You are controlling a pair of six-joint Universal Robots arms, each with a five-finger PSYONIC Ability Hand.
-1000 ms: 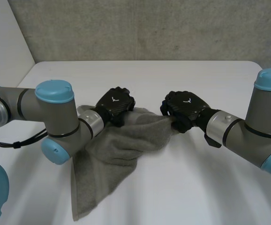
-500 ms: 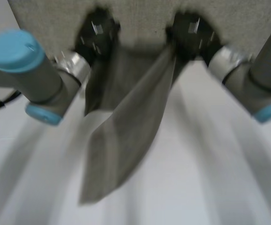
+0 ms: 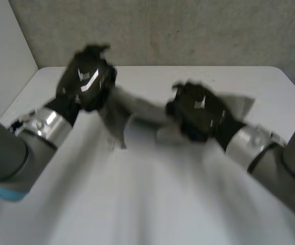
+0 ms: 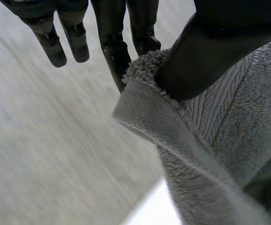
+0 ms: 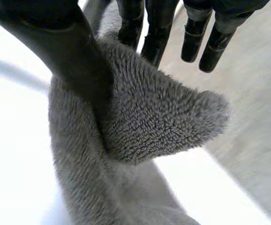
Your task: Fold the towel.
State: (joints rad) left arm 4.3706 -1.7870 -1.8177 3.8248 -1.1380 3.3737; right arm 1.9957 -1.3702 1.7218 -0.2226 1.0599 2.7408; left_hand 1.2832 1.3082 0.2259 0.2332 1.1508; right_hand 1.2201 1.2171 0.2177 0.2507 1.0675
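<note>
Left robot hand [image 3: 86, 84], right robot hand [image 3: 196, 112] — each pinched shut on towel [image 3: 137, 108] corner — edge strung sideways between them, rest drooping toward tabletop [image 3: 152, 204].

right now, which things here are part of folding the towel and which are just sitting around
In the job:
the grey towel
the left hand, pinching one corner of it
the right hand, pinching another corner

Just there:
the white table
the grey wall behind it
</note>
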